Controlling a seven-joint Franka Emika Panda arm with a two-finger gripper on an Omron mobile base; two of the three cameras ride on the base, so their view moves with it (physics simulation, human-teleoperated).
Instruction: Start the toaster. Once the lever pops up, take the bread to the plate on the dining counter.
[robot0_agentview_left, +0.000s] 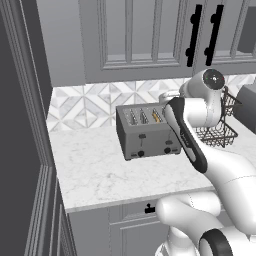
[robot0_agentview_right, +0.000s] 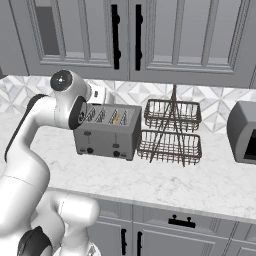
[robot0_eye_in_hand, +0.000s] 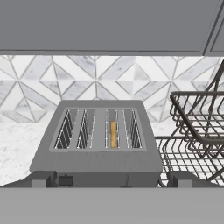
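Observation:
The grey metal toaster (robot0_agentview_left: 147, 132) (robot0_agentview_right: 107, 131) (robot0_eye_in_hand: 96, 153) stands on the white marble worktop by the tiled wall. A thin slice of bread (robot0_agentview_left: 156, 116) (robot0_agentview_right: 115, 118) (robot0_eye_in_hand: 113, 134) sits low in its third slot from the left, only the golden crust edge showing. Black levers (robot0_agentview_left: 142, 136) and knobs are on the toaster's front face. My gripper (robot0_eye_in_hand: 112, 181) hovers just in front of and above the toaster, looking down on its top. It is open, with dark fingertips (robot0_eye_in_hand: 43, 179) wide apart and nothing between them. The plate and the dining counter are out of view.
A black two-tier wire basket (robot0_agentview_left: 220, 127) (robot0_agentview_right: 172, 132) (robot0_eye_in_hand: 197, 131) stands close to the toaster's right side. A grey boxy appliance (robot0_agentview_right: 245, 132) sits further right. Grey wall cabinets (robot0_agentview_right: 125, 40) hang overhead. Bare worktop (robot0_agentview_left: 95, 170) stretches left of and in front of the toaster.

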